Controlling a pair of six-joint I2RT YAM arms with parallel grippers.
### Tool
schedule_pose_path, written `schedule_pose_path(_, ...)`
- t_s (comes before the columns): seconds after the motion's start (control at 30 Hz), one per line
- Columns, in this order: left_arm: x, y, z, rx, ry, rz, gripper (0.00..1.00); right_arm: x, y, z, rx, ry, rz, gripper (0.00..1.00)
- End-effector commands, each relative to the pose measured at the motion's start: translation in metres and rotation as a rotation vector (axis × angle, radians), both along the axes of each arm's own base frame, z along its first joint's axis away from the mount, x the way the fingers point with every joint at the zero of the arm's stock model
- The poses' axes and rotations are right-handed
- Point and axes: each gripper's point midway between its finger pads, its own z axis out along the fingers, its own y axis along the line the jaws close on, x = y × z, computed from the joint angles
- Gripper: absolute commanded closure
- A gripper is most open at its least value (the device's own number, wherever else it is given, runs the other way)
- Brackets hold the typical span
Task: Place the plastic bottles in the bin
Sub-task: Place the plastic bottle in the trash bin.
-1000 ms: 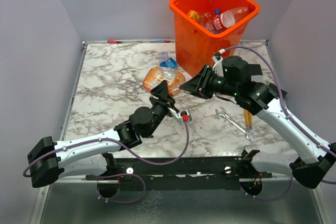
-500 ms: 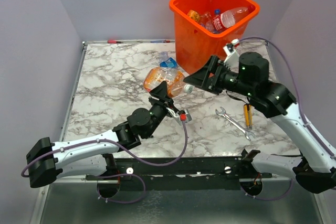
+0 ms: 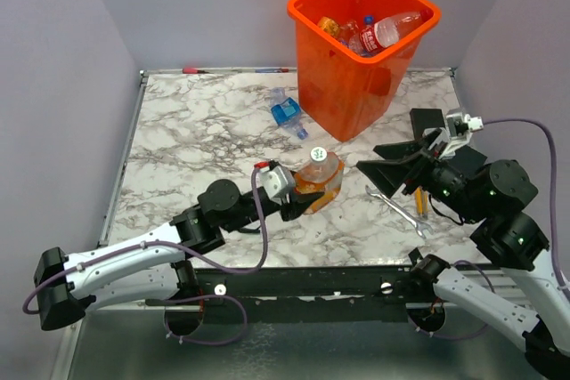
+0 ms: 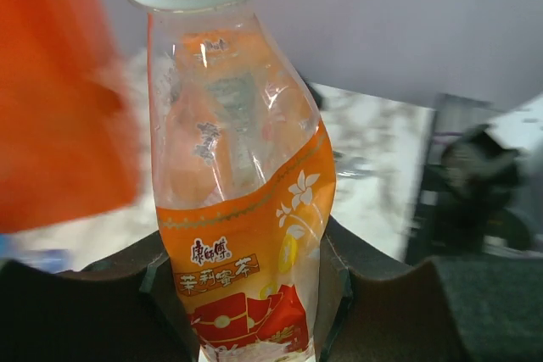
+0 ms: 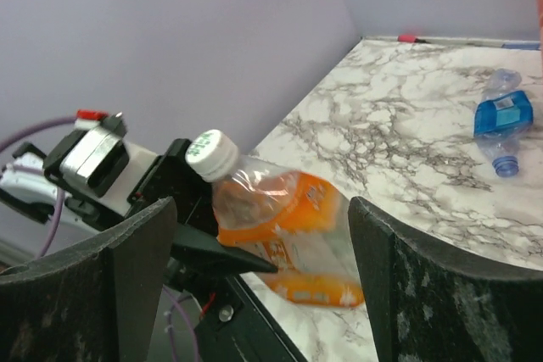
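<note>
The left pincer (image 3: 309,200) is clamped across the labelled lower half of an orange-labelled bottle (image 4: 244,209) and holds it over the near part of the counter (image 3: 196,122), short of the bin (image 3: 338,95). The right pincer (image 3: 385,165) stands wide and empty nearby. A blue-labelled bottle (image 3: 287,114) lies beside the bin. The held bottle looks empty, so expect it to be light, thin-walled, easily dented and slick. Grip the body at the label, not the tapered neck.

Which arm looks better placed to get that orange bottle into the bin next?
Left, probably. The left gripper is shut on the orange-labelled bottle, with the bin just beyond it. The right gripper is open, empty and off to the side.
</note>
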Motion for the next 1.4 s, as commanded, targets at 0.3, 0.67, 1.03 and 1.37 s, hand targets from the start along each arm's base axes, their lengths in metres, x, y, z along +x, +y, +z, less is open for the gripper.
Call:
schedule_pose_path(0.3, -0.057, -0.035, 0.015, -0.193, 0.638, -0.594, 0.73, -0.004, 0.049, -0.014, -0.117, -0.078, 0.256, 0.17)
schedule_pose_path(0.67, -0.052, -0.036, 0.000, -0.141, 0.632, -0.549, 0.75, 0.023, 0.065, -0.032, -0.167, 0.036, 0.229, 0.32)
schedule_pose_path(1.03, -0.040, -0.026, -0.014, -0.116, 0.590, -0.434, 0.75, 0.031, 0.075, -0.051, -0.231, 0.144, 0.254, 0.56)
schedule_pose_path(1.37, -0.040, -0.023, -0.016, -0.111, 0.575, -0.420, 0.75, 0.025, 0.080, -0.073, -0.281, 0.213, 0.306, 0.73)
